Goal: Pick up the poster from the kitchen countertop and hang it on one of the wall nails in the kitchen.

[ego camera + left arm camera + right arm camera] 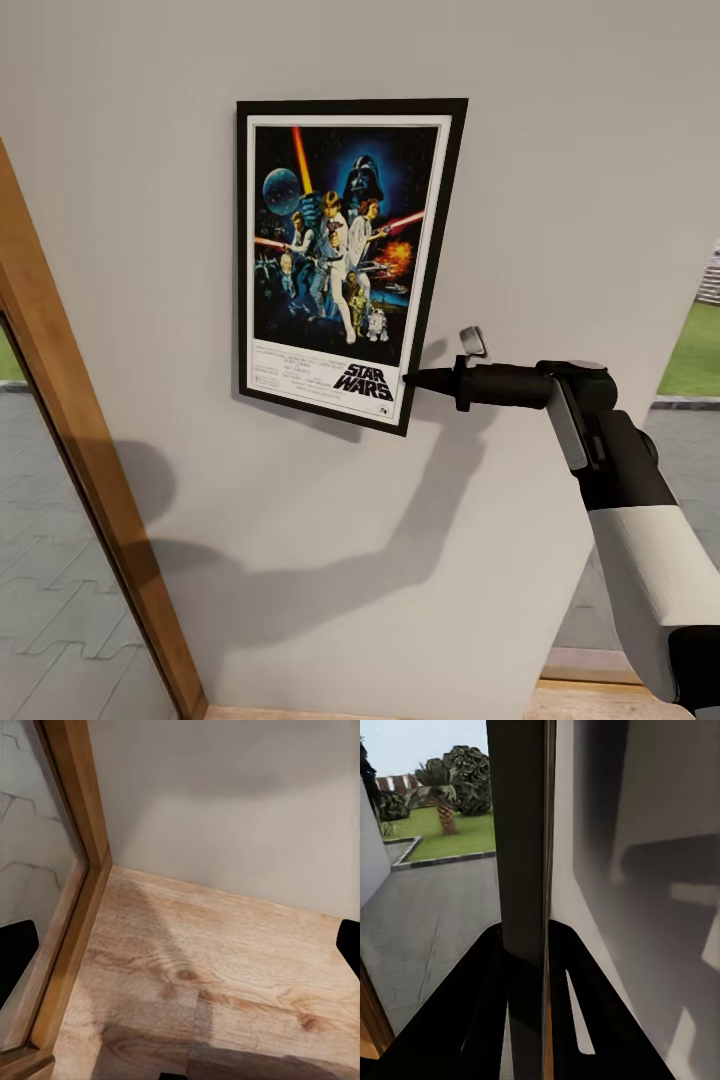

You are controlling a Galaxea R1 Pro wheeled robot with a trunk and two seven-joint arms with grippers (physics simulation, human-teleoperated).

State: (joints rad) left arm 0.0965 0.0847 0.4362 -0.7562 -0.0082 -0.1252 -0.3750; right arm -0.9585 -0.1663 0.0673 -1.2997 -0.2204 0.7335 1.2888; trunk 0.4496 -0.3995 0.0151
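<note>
The Star Wars poster (340, 260) stands upright and flat against the light-grey wall (580, 150), black frame and white border showing. My right gripper (415, 380) is shut on its lower right edge. In the right wrist view the poster (521, 855) runs edge-on between the two black fingers (480, 1012). No wall nail can be made out; any nail behind the poster is hidden. The kitchen countertop is out of view. My left gripper (180, 952) is open and holds nothing, pointing down at the wood floor (225, 967).
A wooden door frame (80, 500) with glass runs down the left of the wall and meets the floor in a corner (90, 870). Right of the wall, an opening gives onto pavement and lawn (695, 350).
</note>
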